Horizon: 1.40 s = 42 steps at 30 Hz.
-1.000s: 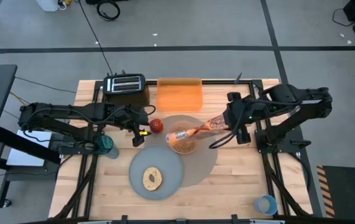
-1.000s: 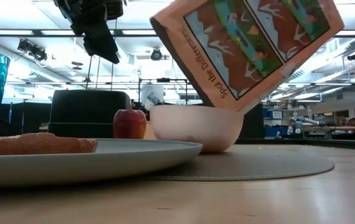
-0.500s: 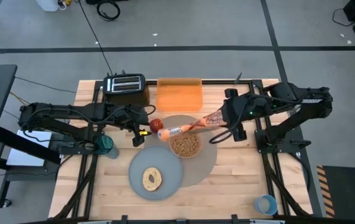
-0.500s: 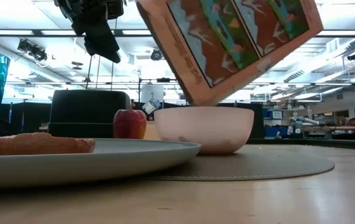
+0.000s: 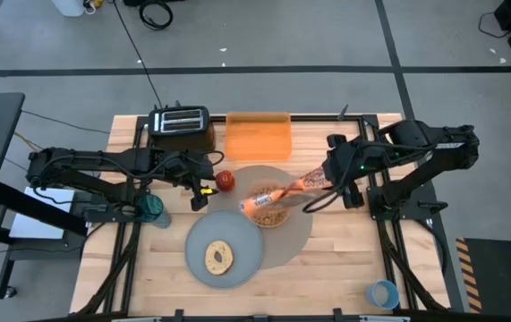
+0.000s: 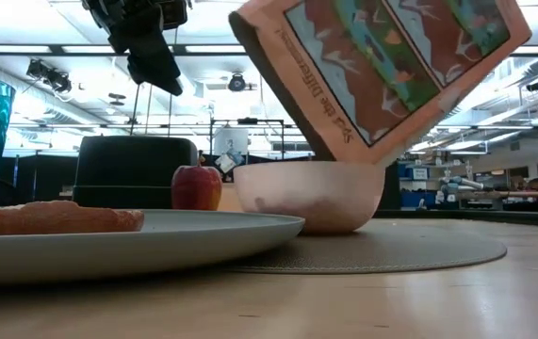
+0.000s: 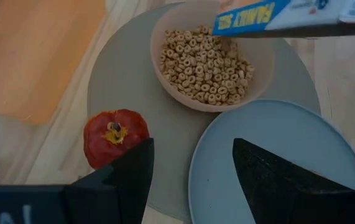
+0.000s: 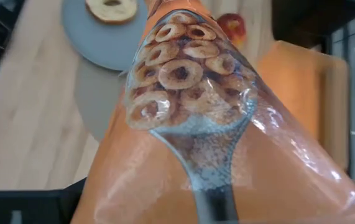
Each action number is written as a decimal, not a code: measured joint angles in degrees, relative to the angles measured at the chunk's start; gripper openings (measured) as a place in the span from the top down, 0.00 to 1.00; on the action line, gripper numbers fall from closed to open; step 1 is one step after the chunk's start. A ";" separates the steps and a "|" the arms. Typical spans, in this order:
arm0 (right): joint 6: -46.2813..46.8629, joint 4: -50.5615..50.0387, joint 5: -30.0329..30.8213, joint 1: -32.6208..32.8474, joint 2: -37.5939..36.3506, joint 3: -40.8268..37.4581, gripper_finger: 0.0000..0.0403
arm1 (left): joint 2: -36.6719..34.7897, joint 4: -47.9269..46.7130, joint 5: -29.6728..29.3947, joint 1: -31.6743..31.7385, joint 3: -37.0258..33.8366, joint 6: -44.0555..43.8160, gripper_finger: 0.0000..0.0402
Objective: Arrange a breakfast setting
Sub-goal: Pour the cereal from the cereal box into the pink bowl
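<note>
Cereal box [image 5: 282, 192] tipped over the pale pink bowl [image 6: 308, 194] on the mat [image 5: 298, 234], clamped in the right gripper [image 5: 328, 175]. Pouring looks underway; next, level it. Left gripper [image 5: 200, 194] hangs spread beside the apple [image 7: 115, 137].

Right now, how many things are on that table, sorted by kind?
Food: 3, bagel, red apple, cereal box.
Dishes: 4, plate, bowl, teal glass, blue cup.
Mat, tray, toaster: 3.
Total: 10.

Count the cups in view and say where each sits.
2. A teal cup stands at the table's left edge, by the left arm. A blue cup sits at the near right corner. No others show.
</note>
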 joint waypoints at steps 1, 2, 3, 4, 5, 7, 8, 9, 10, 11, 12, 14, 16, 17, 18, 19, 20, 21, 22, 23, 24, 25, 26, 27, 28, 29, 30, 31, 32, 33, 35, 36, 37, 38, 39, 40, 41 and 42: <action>0.00 0.16 0.85 0.01 0.00 0.00 0.41 | 0.00 0.03 0.00 0.00 0.00 -0.02 0.44; -0.06 0.46 1.39 0.03 0.00 0.02 0.41 | 0.00 0.10 0.00 0.00 0.00 0.00 0.44; -0.34 0.88 1.56 0.04 0.00 0.01 0.41 | 0.00 0.17 0.00 0.00 0.00 0.00 0.44; -0.70 1.48 1.47 0.03 0.01 0.01 0.41 | 0.00 0.23 0.00 0.00 0.00 0.00 0.44; -1.35 2.42 0.78 0.00 0.02 0.00 0.41 | 0.00 0.26 0.00 0.00 0.00 0.00 0.44; -2.82 4.89 -1.88 -0.05 0.02 0.02 0.41 | 0.00 0.28 0.00 0.00 0.00 -0.11 0.44; -3.52 5.95 -2.58 -0.04 0.02 0.00 0.41 | 0.00 0.32 0.00 0.00 0.00 -0.11 0.44; -3.98 6.79 -2.78 -0.02 0.02 0.00 0.41 | 0.00 0.33 0.00 0.00 0.00 -0.13 0.44; -4.34 7.22 -2.64 0.03 0.02 0.02 0.41 | 0.00 0.33 0.00 0.00 0.00 -0.13 0.44; -4.55 7.42 -2.18 0.02 0.02 0.02 0.41 | 0.00 0.34 0.00 0.00 0.00 -0.13 0.44; -4.63 7.43 -1.44 0.00 0.02 0.01 0.41 | 0.00 0.33 0.00 0.00 0.00 -0.13 0.44; -4.76 7.63 -0.11 -0.29 0.26 0.02 0.41 | 0.00 0.34 0.01 0.00 0.00 -0.14 0.44; -4.97 8.37 -0.30 -0.51 0.81 0.02 0.41 | 0.00 0.35 0.02 0.00 0.00 -0.13 0.44; -5.32 8.41 -0.68 -0.52 1.14 0.02 0.41 | 0.00 0.33 0.00 -0.01 0.00 -0.15 0.44; -5.78 8.33 -0.79 -0.51 1.47 0.02 0.41 | 0.00 0.35 0.00 -0.02 0.00 -0.15 0.44; -6.03 8.21 -0.51 -0.55 1.64 0.02 0.41 | 0.00 0.35 0.01 -0.02 0.00 -0.15 0.44; -5.92 8.34 -0.07 -0.73 1.90 0.02 0.41 | 0.02 0.35 0.01 -0.02 -0.02 -0.15 0.44; -5.84 8.64 -0.01 -0.93 2.17 0.02 0.41 | 0.02 0.38 0.02 -0.02 -0.02 -0.15 0.44; -6.37 8.76 -0.47 -1.15 2.54 0.02 0.41 | 0.02 0.38 0.02 -0.02 -0.02 -0.15 0.44; -7.04 8.66 -0.57 -1.35 2.90 0.01 0.41 | 0.02 0.35 0.02 -0.02 -0.02 -0.15 0.44; -7.33 8.65 -0.22 -1.59 3.08 -0.04 0.41 | 0.02 0.35 0.02 -0.02 -0.02 -0.15 0.44; -7.24 9.08 -0.19 -1.82 3.21 -0.07 0.41 | 0.02 0.37 0.02 -0.02 -0.02 -0.15 0.44; -7.55 9.74 -0.89 -2.12 3.41 0.00 0.41 | 0.02 0.35 0.02 -0.02 -0.02 -0.15 0.44; -8.27 10.07 -1.53 -2.43 3.41 0.04 0.41 | 0.02 0.35 0.02 -0.02 -0.02 -0.16 0.44; -8.24 9.96 -1.75 -2.77 3.43 0.04 0.41 | 0.02 0.35 0.02 -0.02 -0.02 -0.15 0.44; -7.58 9.89 -1.62 -3.05 3.54 0.00 0.41 | 0.02 0.35 0.02 -0.02 -0.02 -0.15 0.44; -7.45 10.31 -1.99 -3.19 3.65 0.00 0.41 | 0.02 0.31 0.02 -0.02 -0.02 -0.16 0.44; -8.11 10.58 -2.50 -3.26 3.69 0.01 0.41 | 0.02 0.24 0.02 -0.02 -0.02 -0.15 0.44; -8.43 10.23 -2.05 -3.33 3.74 0.02 0.41 | 0.02 0.25 0.02 -0.02 -0.02 -0.09 0.44; -8.21 9.68 -0.72 -3.46 3.78 0.00 0.41 | 0.02 0.31 0.02 -0.02 -0.02 0.07 0.44; -8.22 10.11 0.37 -4.01 3.78 0.00 0.41 | 0.02 0.29 0.02 -0.03 -0.02 0.09 0.44; -8.26 10.27 0.39 -4.41 3.78 0.00 0.41 | 0.02 0.33 0.02 -0.02 -0.02 0.11 0.44; -7.90 10.25 0.55 -4.81 3.78 0.00 0.41 | 0.02 0.35 0.02 -0.02 -0.02 0.11 0.44; -7.76 10.28 0.33 -5.08 3.78 0.00 0.41 | 0.02 0.31 0.02 -0.02 -0.02 0.11 0.44; -8.04 10.25 -0.09 -5.24 3.78 0.00 0.41 | 0.02 0.31 0.02 -0.04 -0.02 0.12 0.44; -8.34 10.04 -0.08 -5.42 3.78 0.00 0.41 | 0.02 0.33 0.02 -0.03 -0.02 0.13 0.44; -8.21 9.70 0.52 -5.66 3.78 0.00 0.41 | 0.02 0.31 0.02 -0.04 -0.02 0.13 0.44; -7.76 9.58 0.99 -5.91 3.80 0.00 0.41 | 0.02 0.28 0.02 -0.04 -0.02 0.15 0.44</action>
